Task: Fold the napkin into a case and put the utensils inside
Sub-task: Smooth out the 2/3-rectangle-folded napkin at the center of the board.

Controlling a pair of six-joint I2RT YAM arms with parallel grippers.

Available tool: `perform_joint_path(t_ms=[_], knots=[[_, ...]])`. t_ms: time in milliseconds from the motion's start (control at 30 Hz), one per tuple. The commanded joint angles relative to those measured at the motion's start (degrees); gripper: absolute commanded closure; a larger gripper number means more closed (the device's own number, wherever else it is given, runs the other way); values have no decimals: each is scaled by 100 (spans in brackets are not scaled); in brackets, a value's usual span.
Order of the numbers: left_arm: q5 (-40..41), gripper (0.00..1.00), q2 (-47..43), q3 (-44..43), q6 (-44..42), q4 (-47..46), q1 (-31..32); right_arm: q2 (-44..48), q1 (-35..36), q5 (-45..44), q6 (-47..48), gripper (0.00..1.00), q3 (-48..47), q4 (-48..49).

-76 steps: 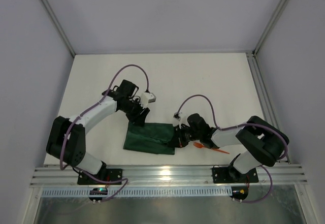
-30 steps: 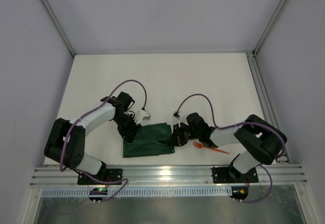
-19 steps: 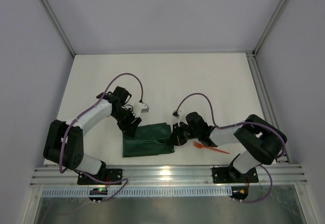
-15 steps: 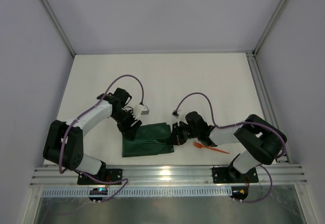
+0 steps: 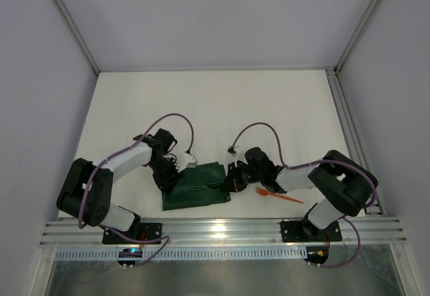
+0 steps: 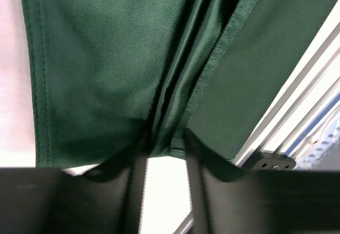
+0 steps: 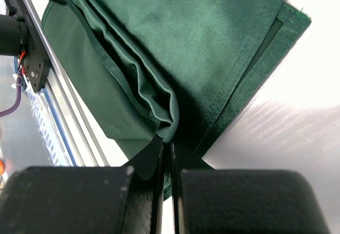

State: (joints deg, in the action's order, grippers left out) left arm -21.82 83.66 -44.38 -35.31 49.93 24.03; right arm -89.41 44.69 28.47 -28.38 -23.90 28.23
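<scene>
Top camera first. The napkin (image 5: 196, 187), a dark green piece of soft thin cloth, was already folded down to a layered oblong. It lay on the white table (image 5: 222, 105) close to the near edge, between the two arms. The left gripper (image 5: 173, 175) sat at its left end and the right gripper (image 5: 232, 179) at its right end. One thin orange-red plastic utensil (image 5: 277, 196) lay on the bare table just right of the cloth, beside the right arm, so not inside anything. Couldn't spot a second one anywhere.

Left wrist camera: the jaws were set narrow. A raised pleat of the napkin (image 6: 106, 69) was bunched between the fingers (image 6: 138, 191) and not yet pinched, with the jaws still closing on that ridge. A stitched hem ran down the left, another hemmed layer lapped over on the right, and the metal rail (image 6: 297, 117) showed past it.

Right wrist camera: the jaws were practically together, clamped on the napkin (image 7: 202, 37) right where several stacked folds met at the tips. The fabric was matte, with a few layers fanned out and edges not lined up neatly.

My read: the folding was well underway, but the pouch wasn't tidy or finished. Loading the utensils was all left to do.
</scene>
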Motion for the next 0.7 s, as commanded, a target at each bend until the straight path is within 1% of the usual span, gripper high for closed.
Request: perform_joint_path(t_ms=[0, 33, 100, 133, 200, 233, 267, 300, 367, 400, 500, 600, 667], knots=[[20, 70, -130, 17, -108, -168, 31, -7, 40, 10, 52, 96, -168, 139], [12, 76, -148, 26, -108, -151, 31, 2, 40, 10, 43, 96, -168, 139], [3, 81, -174, 35, -125, -115, 31, 20, 31, -8, 26, 96, -168, 139], [3, 85, -166, 43, -143, -98, 31, 20, 40, -17, 17, 96, -168, 139], [-23, 89, -157, 35, -160, -71, 31, 37, 40, -17, -9, 92, -194, 122], [-32, 94, -148, 43, -169, -54, 31, 55, 40, -17, -18, 90, -203, 104], [-24, 96, -148, 44, -161, -54, 31, 72, 40, -25, -27, 84, -220, 78], [-24, 99, -148, 52, -169, -62, 31, 116, 31, -52, -27, 81, -246, -1], [11, 100, -148, 44, -161, -80, 31, 213, 40, -52, -18, 73, -334, -124], [3, 100, -148, 44, -160, -71, 31, 265, 31, -61, -1, 65, -369, -272], [20, 100, -157, 35, -169, -80, 31, 599, 31, -227, 139, 55, -641, -782], [20, 100, -166, 44, -160, -89, 31, 968, 31, -491, 350, 50, -896, -1283], [38, 100, -183, 61, -152, -89, 31, 1162, 23, -745, 456, 49, -993, -1547]])
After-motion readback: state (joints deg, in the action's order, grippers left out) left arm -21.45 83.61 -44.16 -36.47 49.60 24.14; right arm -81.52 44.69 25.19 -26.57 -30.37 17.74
